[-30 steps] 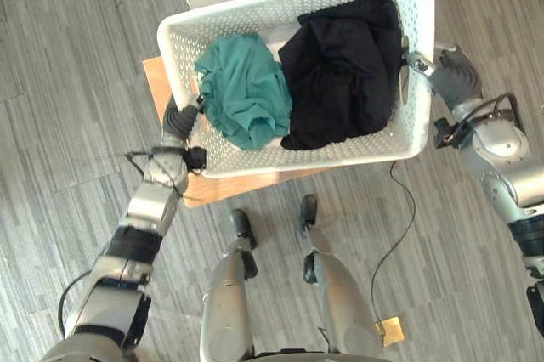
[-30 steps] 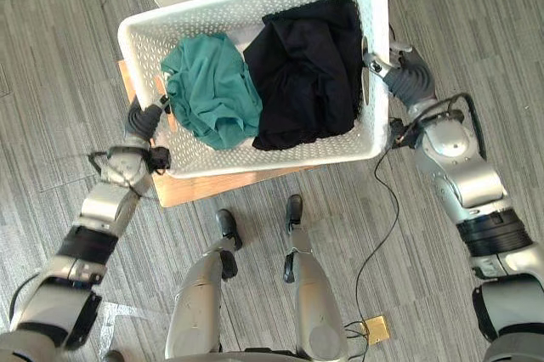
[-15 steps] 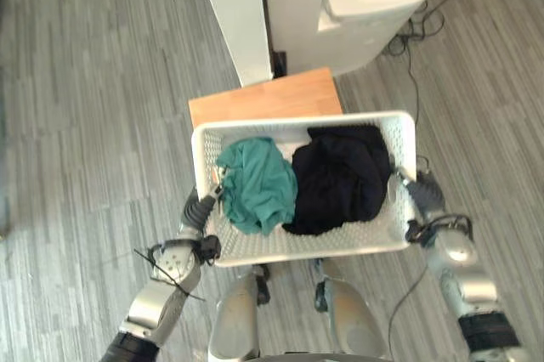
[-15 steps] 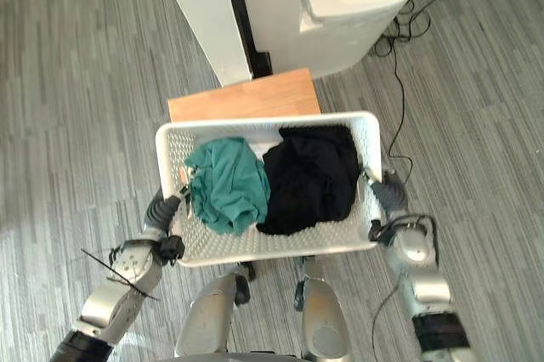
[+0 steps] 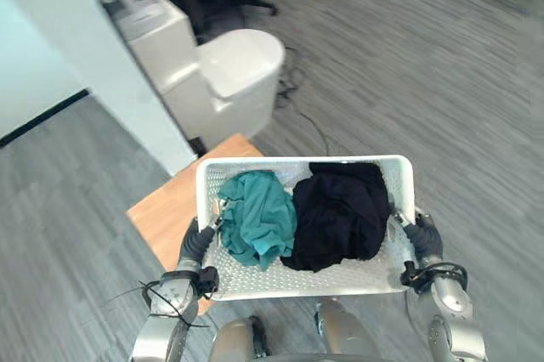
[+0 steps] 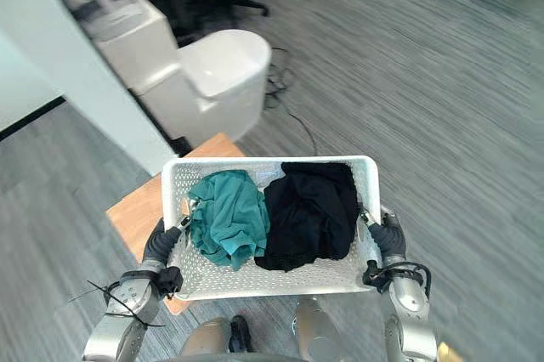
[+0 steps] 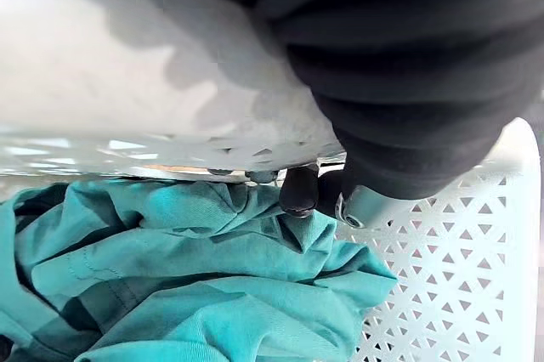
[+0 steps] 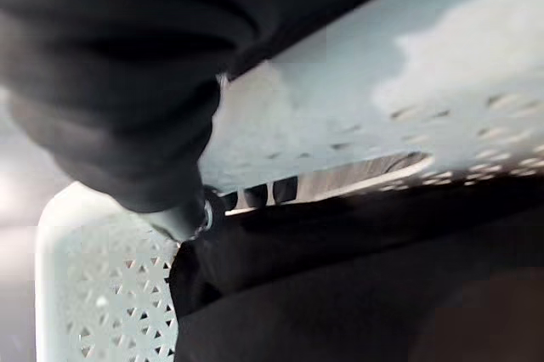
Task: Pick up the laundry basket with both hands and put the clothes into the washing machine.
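Observation:
I hold the white perforated laundry basket (image 5: 306,161) up in front of me by its two short ends. A teal garment (image 5: 259,219) lies in its left half and a black garment (image 5: 340,213) in its right half. My left hand (image 5: 195,245) is shut on the left handle, its dark fingertips (image 7: 297,189) hooked through the slot above the teal cloth (image 7: 195,285). My right hand (image 5: 422,239) is shut on the right handle, fingertips (image 8: 263,195) through the slot by the black cloth (image 8: 382,285). A white machine with a rounded shut lid (image 5: 228,73) stands ahead on the left.
A low wooden table (image 5: 166,213) sits under the basket's left corner. A white wall panel (image 5: 93,65) runs diagonally on the left, with a white cabinet (image 5: 153,22) behind it. Black cables (image 5: 302,107) trail from the machine. Open grey floor (image 5: 425,82) lies to the right.
The camera has swung up, bringing the white machine and far floor into view. The basket stays in both hands and now sits mostly off the wooden table, to its right.

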Available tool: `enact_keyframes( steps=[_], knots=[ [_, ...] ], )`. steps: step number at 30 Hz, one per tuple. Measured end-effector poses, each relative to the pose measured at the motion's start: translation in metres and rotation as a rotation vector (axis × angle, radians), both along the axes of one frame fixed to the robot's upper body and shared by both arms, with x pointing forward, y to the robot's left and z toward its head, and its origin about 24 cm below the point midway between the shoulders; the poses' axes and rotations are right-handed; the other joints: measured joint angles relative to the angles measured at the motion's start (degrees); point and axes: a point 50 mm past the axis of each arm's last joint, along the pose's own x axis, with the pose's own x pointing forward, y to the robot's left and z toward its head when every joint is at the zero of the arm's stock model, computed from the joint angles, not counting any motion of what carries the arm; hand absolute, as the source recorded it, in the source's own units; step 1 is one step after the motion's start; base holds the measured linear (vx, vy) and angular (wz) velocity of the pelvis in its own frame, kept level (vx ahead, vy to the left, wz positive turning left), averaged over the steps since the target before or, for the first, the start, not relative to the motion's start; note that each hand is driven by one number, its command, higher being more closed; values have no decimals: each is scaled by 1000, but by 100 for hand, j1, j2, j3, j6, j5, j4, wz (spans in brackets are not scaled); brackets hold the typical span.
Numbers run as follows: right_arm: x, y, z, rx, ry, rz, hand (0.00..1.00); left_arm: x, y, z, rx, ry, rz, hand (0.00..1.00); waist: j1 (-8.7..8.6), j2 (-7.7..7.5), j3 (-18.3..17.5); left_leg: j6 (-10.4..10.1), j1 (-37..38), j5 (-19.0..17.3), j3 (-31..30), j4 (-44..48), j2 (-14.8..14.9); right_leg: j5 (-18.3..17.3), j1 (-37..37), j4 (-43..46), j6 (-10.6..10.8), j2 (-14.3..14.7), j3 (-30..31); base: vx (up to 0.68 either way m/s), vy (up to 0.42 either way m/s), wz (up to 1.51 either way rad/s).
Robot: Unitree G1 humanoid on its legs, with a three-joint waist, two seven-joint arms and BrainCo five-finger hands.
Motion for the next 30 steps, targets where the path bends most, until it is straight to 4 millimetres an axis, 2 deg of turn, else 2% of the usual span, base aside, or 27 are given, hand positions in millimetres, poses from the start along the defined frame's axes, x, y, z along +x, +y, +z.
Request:
enact_keyframes(
  steps=[1,2,3,4,5,6,7,9,10,11,12,13,14,15,16,17,18,19,20,21,24,30],
  knots=[
    [0,1,-1,11,2,-14,100,2,1,-1,7,1,-5,100,26,34,6,87,72,47,232,-112,72,213,46,-167,-214,-25,-290,-157,125,-159],
    [-1,4,-3,8,7,-26,100,6,2,-4,10,12,0,100,31,49,45,219,317,131,671,-335,81,-733,-114,854,-560,-110,-1515,-140,102,-165],
    [-2,4,-4,-2,18,-28,100,3,2,-9,1,36,7,100,49,94,66,297,666,177,1130,-541,80,-1620,-68,1863,-780,-322,-2449,-125,125,-170],
    [-3,4,-4,-14,23,-27,100,0,2,-11,-6,43,10,100,59,137,58,308,807,183,1330,-612,87,-1959,6,2248,-806,-444,-2797,-158,162,-164],
    [-3,3,-4,-29,27,-28,100,-2,0,-13,-19,50,13,100,64,244,-1,346,986,206,1657,-760,91,-2489,194,2827,-771,-728,-3389,-163,139,-149],
    [-1,3,-3,-35,20,-27,100,-2,0,-13,-25,48,19,100,65,319,-63,357,1090,259,1992,-902,91,-2825,420,3166,-745,-1016,-3822,-165,112,-143],
    [0,3,-2,-39,19,-25,100,-1,1,-12,-26,47,22,100,74,341,-105,355,1110,287,2165,-969,95,-2952,529,3263,-709,-1156,-3992,-123,33,-146],
    [7,9,-2,-47,12,-16,100,-1,5,-11,-34,40,50,100,186,339,-223,274,1122,415,2873,-1175,149,-3222,970,3237,-470,-1573,-4348,-112,-37,-159],
    [9,9,-2,-44,12,-15,100,-1,6,-11,-34,39,53,100,245,325,-248,235,1114,438,3049,-1186,189,-3236,1070,3145,-422,-1630,-4362,-79,-105,-160],
    [10,10,-4,-43,17,-13,100,-1,7,-11,-32,40,56,100,289,249,-325,173,1068,505,3342,-1221,214,-3127,1321,2662,-267,-1693,-4352,-49,-171,-134],
    [11,12,-5,-39,23,-12,100,-1,8,-11,-28,40,61,100,291,97,-407,111,994,558,3597,-1198,215,-2690,1557,1886,72,-1720,-4273,-29,-206,-121],
    [12,13,-7,-36,26,-9,100,-1,9,-12,-26,43,65,100,294,29,-432,83,961,578,3699,-1117,242,-2610,1603,1531,383,-1616,-4149,8,-272,-115],
    [15,13,-8,-45,33,-1,100,-2,8,-15,-35,56,75,100,330,13,-439,21,930,615,3790,-1007,383,-2456,1685,999,499,-1399,-3993,21,-301,-101],
    [16,14,-9,-49,42,4,100,-3,7,-18,-41,67,80,100,344,27,-448,-11,918,634,3722,-947,467,-2362,1750,802,457,-1284,-3871,14,-338,-125],
    [16,15,-12,-58,59,9,100,-5,7,-22,-39,87,84,100,356,30,-451,-39,907,652,3331,-779,615,-2246,1822,589,321,-1076,-3626,-1,-313,-107],
    [15,18,-14,-56,68,12,100,-8,8,-25,-36,100,89,100,360,2,-442,-9,742,661,2557,-244,869,-2201,1903,515,250,-927,-3452,-2,-192,-94],
    [15,20,-15,-55,73,17,100,-10,9,-26,-35,105,91,100,384,-40,-437,-68,542,596,2016,-84,882,-2194,1932,501,219,-911,-3343,-29,-131,-96],
    [18,18,-14,-67,67,20,100,-10,8,-26,-40,106,99,100,513,-130,-427,-181,262,557,553,-411,461,-2197,1875,494,213,-903,-3064,-26,-31,-83],
    [19,17,-14,-73,69,25,100,-10,5,-27,-53,106,108,100,552,-111,-438,-217,185,591,61,-575,280,-2197,1860,494,213,-882,-2979,-10,-28,-94],
    [21,15,-15,-85,78,32,100,-12,4,-29,-59,115,120,100,565,-66,-461,-357,145,799,-503,-917,101,-2197,1873,498,213,-812,-2869,41,15,-68],
    [20,18,-21,-65,96,48,100,-20,8,-34,-48,145,144,100,577,-192,-537,-374,483,890,-536,-970,10,-2199,2042,504,218,-828,-2708,135,22,-28],
    [20,22,-22,-59,100,58,100,-20,13,-34,-37,141,159,100,589,-150,-579,-285,745,956,-562,-1413,-110,-2197,2116,506,215,-913,-2696,68,49,5]
  ],
)
